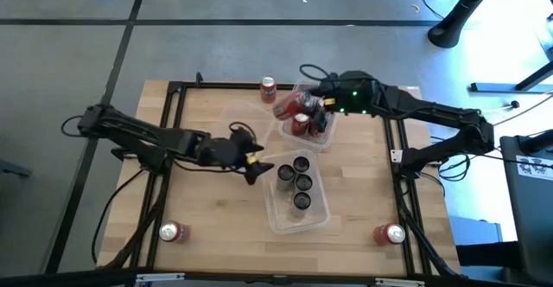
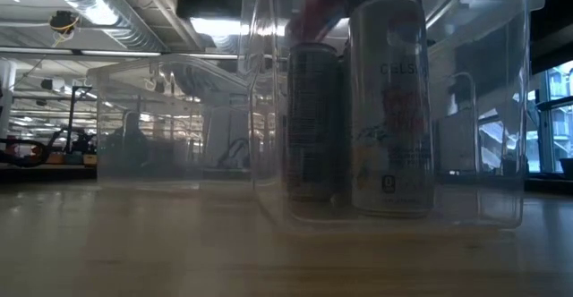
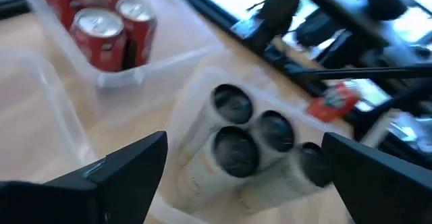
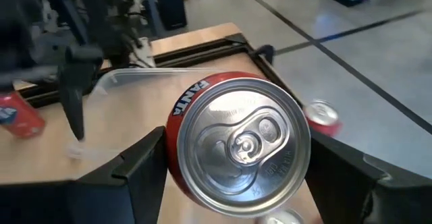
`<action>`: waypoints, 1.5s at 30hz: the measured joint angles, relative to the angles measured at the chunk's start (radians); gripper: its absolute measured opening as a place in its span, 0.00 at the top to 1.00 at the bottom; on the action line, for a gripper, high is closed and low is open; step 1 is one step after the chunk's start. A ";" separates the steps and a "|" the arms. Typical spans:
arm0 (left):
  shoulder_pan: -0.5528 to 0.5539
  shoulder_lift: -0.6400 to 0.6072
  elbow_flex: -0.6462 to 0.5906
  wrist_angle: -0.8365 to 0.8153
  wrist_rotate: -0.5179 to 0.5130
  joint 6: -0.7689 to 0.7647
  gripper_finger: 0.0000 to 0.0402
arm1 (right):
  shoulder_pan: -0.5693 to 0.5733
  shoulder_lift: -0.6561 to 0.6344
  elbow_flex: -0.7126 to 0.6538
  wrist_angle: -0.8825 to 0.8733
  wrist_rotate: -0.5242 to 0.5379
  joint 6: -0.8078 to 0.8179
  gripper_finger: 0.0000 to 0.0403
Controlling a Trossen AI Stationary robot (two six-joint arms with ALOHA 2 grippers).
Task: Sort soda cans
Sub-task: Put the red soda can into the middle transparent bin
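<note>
Your right gripper (image 4: 229, 177) has its fingers closed on a red can (image 4: 237, 142), one finger on each side of the body, and the high view puts it over the bin of red cans (image 1: 318, 142) at the far middle of the table. The hold looks high on the can in the wrist view, so judge it as a grip that could let the can tip or slip if you swing fast or release from too high. That bin already holds about 3 red cans (image 3: 100, 35), so a careless drop could land on a neighbour's top and topple it. Your left gripper (image 3: 243, 177) hangs with its fingers spread wide and empty, just beside the near bin (image 1: 278, 222), where 4 dark-topped cans (image 1: 295, 181) stand packed together. Lowering it there risks nudging the bin wall or the packed cans. 3 red cans are still outside the bins: 1 by the far edge (image 1: 268, 86), 1 at the near-left corner (image 1: 173, 232) and 1 at the near-right corner (image 1: 390, 233). The corner ones sit close to the frame rails, so reaching for them could clip the rail or roll a can off.
</note>
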 joint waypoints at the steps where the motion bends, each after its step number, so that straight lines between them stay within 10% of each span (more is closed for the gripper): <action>1: -0.006 -0.027 0.000 -0.008 0.000 0.015 0.06 | 0.009 0.014 0.000 0.019 -0.001 0.000 0.30; 15: 0.005 -0.225 0.000 -0.220 -0.281 0.136 0.06 | 0.072 0.250 0.000 0.318 -0.009 -0.009 0.30; 24: 0.137 -0.197 -0.002 -0.518 -0.290 0.047 0.07 | 0.069 0.309 0.000 0.365 -0.008 -0.011 0.30; 45: 0.229 -0.127 -0.180 -0.358 -0.215 0.089 0.10 | 0.069 0.400 0.000 0.524 -0.047 -0.008 0.30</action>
